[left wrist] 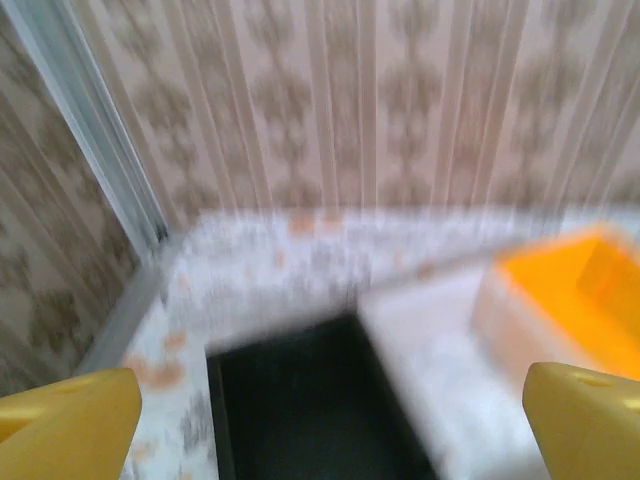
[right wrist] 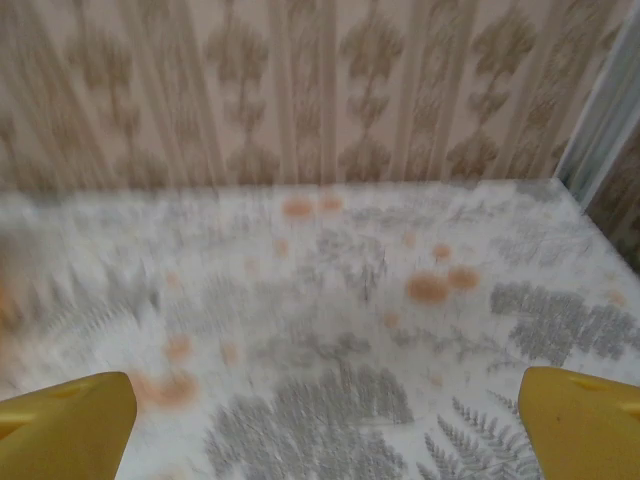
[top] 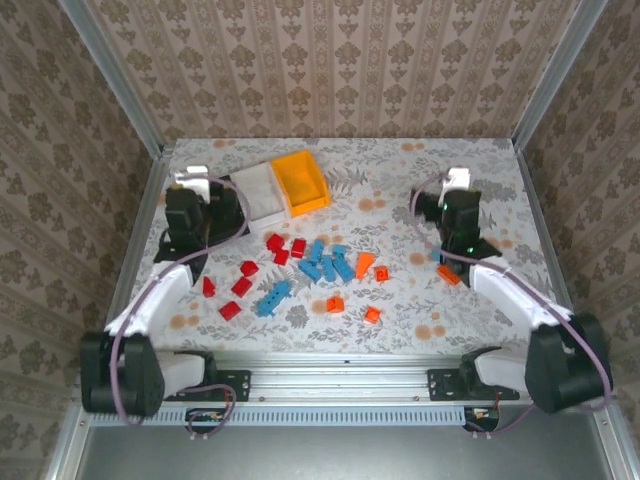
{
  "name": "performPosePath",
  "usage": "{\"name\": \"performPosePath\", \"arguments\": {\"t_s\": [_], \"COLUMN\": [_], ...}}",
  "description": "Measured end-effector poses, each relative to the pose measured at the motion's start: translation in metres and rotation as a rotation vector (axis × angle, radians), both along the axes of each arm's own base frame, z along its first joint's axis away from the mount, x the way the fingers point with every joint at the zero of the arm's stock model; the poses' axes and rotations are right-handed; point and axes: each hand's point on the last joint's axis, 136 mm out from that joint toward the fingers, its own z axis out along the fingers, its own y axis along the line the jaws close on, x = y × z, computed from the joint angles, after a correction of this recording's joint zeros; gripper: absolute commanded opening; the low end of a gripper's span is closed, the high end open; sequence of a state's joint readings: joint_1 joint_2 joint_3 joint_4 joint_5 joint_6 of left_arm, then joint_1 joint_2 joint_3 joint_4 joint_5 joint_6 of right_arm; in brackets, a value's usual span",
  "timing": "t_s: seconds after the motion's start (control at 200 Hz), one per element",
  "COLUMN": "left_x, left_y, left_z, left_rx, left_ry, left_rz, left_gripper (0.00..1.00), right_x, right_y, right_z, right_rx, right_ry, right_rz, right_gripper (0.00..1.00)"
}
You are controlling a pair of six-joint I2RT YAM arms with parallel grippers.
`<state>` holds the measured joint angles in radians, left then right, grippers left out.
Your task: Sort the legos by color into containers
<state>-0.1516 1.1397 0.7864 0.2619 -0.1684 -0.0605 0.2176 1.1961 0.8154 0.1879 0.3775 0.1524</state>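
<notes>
Left gripper [left wrist: 330, 430]: jaws spread fully, nothing between them. It hangs above the black bin [left wrist: 270, 390] at the table's [top: 400, 190] far left.

White bin [top: 262, 190]: touching the black one on its right. Orange-yellow bin [top: 302, 180]: hard against the white one. The three form a row and, as far as can be seen, none holds a brick.

Red bricks [top: 243, 285]: loose scatter near the left arm, with a few more just in front of the white bin.
Blue bricks [top: 325, 262]: bunched mid-table, several touching. One longer piece lies apart, nearer the arms.
Orange bricks [top: 365, 265]: to the right of the blue and spread out. One lies beside the right arm.

Right gripper [right wrist: 325, 425]: jaws also wide apart and empty, above bare table to the right of the pile.

Handling, as judged: the bricks look light, rigid and smooth-sided, and will not crush. They may skid or twist if pinched off-centre. Best to close on two flat opposite sides, across the short width. The touching blue ones look hardest to grip one at a time, so the loners are the better start.
</notes>
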Motion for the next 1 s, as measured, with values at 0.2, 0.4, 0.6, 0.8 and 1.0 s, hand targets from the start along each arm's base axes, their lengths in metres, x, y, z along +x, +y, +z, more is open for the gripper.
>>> {"name": "performPosePath", "arguments": {"t_s": [0.2,0.4,0.6,0.8,1.0], "left_x": [-0.040,-0.004,0.041,0.071,0.098], "left_y": [0.051,0.058,0.019,-0.019,-0.052], "left_z": [0.100,-0.005,-0.111,-0.155,-0.182], "left_rx": [-0.370,-0.508,-0.524,-0.500,-0.451], "left_ry": [-0.153,0.213,0.633,0.799,0.887], "left_rz": [0.192,0.248,0.192,0.143,0.110], "left_gripper": [1.00,0.86,0.84,0.84,0.74], "right_x": [-0.037,-0.032,-0.034,-0.037,-0.039], "right_y": [-0.069,-0.038,-0.008,0.005,0.007], "right_z": [0.082,-0.006,-0.040,-0.045,-0.050], "right_rx": [0.357,0.477,0.504,0.497,0.483], "right_ry": [-0.137,0.172,0.320,0.357,0.381], "right_rz": [-0.211,-0.134,-0.047,0.002,0.008], "right_gripper": [0.99,0.97,0.97,0.97,0.95]}}
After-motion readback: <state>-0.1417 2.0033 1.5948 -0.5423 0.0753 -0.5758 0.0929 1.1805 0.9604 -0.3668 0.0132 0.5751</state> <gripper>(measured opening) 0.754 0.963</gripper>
